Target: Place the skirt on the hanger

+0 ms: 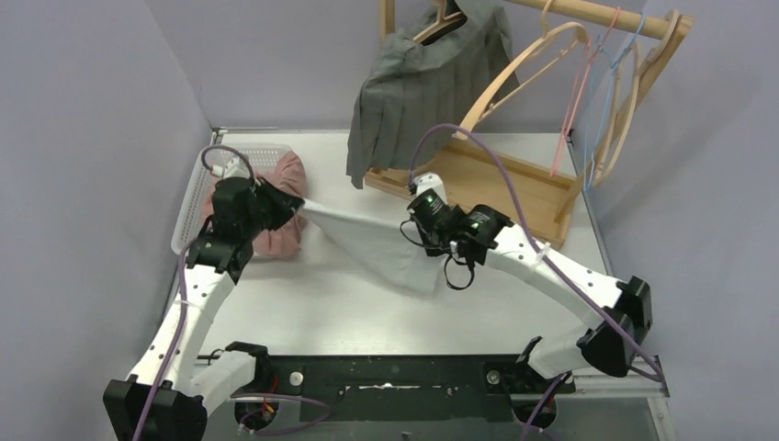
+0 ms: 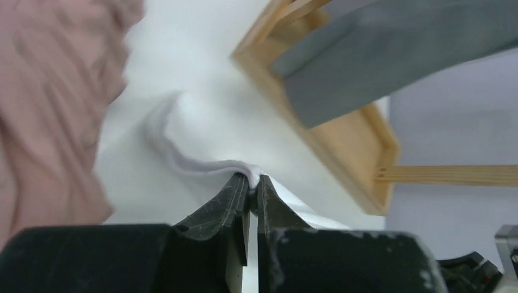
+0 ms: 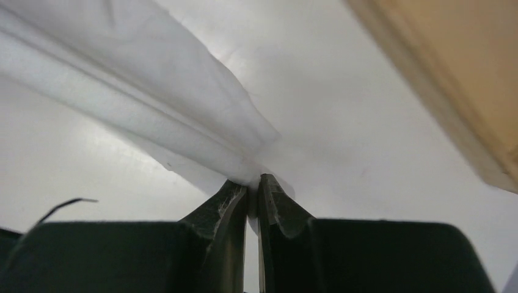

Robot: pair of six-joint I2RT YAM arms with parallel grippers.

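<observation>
Left claw [image 1: 292, 204] is pinched tight on one edge of the white skirt [image 1: 367, 241], jaws almost touching with a fold of cloth between them. Right claw [image 1: 412, 230] does the same on the opposite edge. The skirt spans the gap between the two claws. Its top edge is taut and the rest sags toward the table [image 1: 321, 303] below; it may touch there, hard to tell. The two-point hold is probably meant to spread the top edge so it can go onto a hanger. Can't tell if the gripped edge is the waistband.

Pink cloth [image 1: 287, 175] is bunched in a white basket [image 1: 195, 193] just behind and under the left claw, likely just stored there. Wooden rack [image 1: 501, 184] stands beyond the right claw, base on the table. Gray skirt [image 1: 413, 101] already hangs on a wooden hanger, up and beyond the gap between the claws.

Counts:
- two claws, both gripping
- one white skirt
- one gray skirt
- one pink cloth
- one basket
- one rack
- one hanger under the gray skirt
- at least two empty wooden hangers [image 1: 528, 64]
- one thin pink hanger [image 1: 577, 87]
- one thin blue hanger [image 1: 608, 83]

The hangers overlap, so their count is unsure.
</observation>
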